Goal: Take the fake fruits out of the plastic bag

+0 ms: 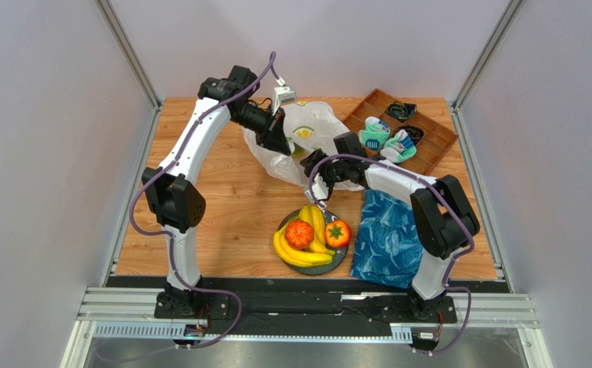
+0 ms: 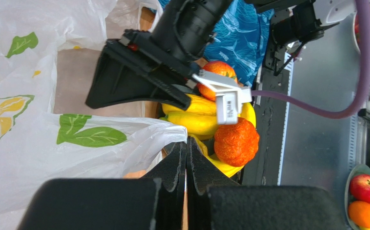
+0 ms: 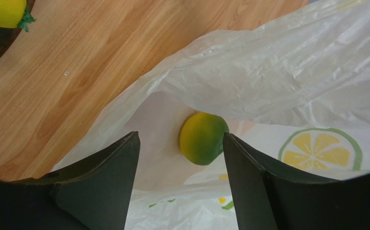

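Note:
The white plastic bag [image 1: 316, 126] lies at the back middle of the table. My left gripper [image 1: 280, 144] is shut on the bag's edge [image 2: 139, 132] and holds it up. My right gripper [image 1: 309, 163] is open at the bag's mouth. In the right wrist view its jaws [image 3: 182, 143] stand wide apart, with a greenish-yellow fruit [image 3: 203, 138] lying inside the bag [image 3: 278, 72] just ahead of them, not touched. Yellow bananas [image 1: 299, 257], an orange ball [image 1: 299, 234] and a red-orange fruit [image 1: 338, 233] rest on a dark plate [image 1: 283, 227] near the front.
A blue patterned cloth [image 1: 387, 238] lies right of the plate. A brown divided tray [image 1: 438, 146] with teal-and-white socks [image 1: 387, 139] stands at the back right. Bare wooden table [image 1: 222, 199] lies left of the plate. The plate's fruits also show in the left wrist view [image 2: 237, 141].

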You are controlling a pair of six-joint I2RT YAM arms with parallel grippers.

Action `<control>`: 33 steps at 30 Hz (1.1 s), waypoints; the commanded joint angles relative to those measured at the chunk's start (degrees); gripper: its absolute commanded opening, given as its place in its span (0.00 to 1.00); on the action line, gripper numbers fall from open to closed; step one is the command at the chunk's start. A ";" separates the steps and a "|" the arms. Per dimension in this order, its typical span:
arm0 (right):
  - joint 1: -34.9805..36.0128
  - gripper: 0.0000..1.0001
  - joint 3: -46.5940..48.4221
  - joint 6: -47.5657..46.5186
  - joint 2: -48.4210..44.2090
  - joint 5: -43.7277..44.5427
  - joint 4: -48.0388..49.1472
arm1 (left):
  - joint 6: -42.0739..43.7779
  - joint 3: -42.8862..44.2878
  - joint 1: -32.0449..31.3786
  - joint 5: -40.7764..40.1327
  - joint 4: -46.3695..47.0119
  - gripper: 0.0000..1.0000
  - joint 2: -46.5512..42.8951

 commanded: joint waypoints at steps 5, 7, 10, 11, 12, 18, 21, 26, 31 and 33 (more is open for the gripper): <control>0.51 0.75 9.24 -25.76 8.79 1.72 1.18 | 0.98 -0.41 -0.27 4.27 -9.82 0.00 -2.74; 0.51 0.75 12.82 -25.23 11.78 3.47 1.19 | 1.33 -0.67 -0.36 4.79 -10.09 0.00 -2.83; 0.51 0.77 17.92 -22.78 15.46 5.58 0.84 | 2.30 -0.76 -0.80 5.24 -10.79 0.00 -2.74; 0.51 0.77 19.34 -22.07 16.35 6.20 0.93 | 2.65 -0.76 -1.15 5.24 -11.05 0.00 -2.83; 0.51 0.78 20.40 -20.93 17.32 6.73 1.19 | 2.83 -0.76 -1.33 5.15 -11.14 0.00 -2.83; 0.34 0.82 26.73 -18.72 23.82 10.33 5.50 | 4.14 -1.55 -2.47 5.41 -12.55 0.00 -2.92; 0.34 0.83 30.58 -20.74 27.42 12.35 3.49 | 4.59 -2.16 -2.65 5.41 -12.81 0.00 -3.27; 0.69 0.71 36.58 -22.42 32.09 14.47 0.40 | 4.41 -2.43 -2.74 4.62 -12.64 0.00 -3.71; 0.86 0.31 32.39 -17.94 27.18 11.92 0.40 | 3.71 -2.70 -2.74 3.92 -11.50 0.00 -3.18; 0.60 0.24 28.43 -16.01 23.94 11.13 2.15 | 3.09 -2.08 -2.65 3.48 -10.97 0.00 -2.65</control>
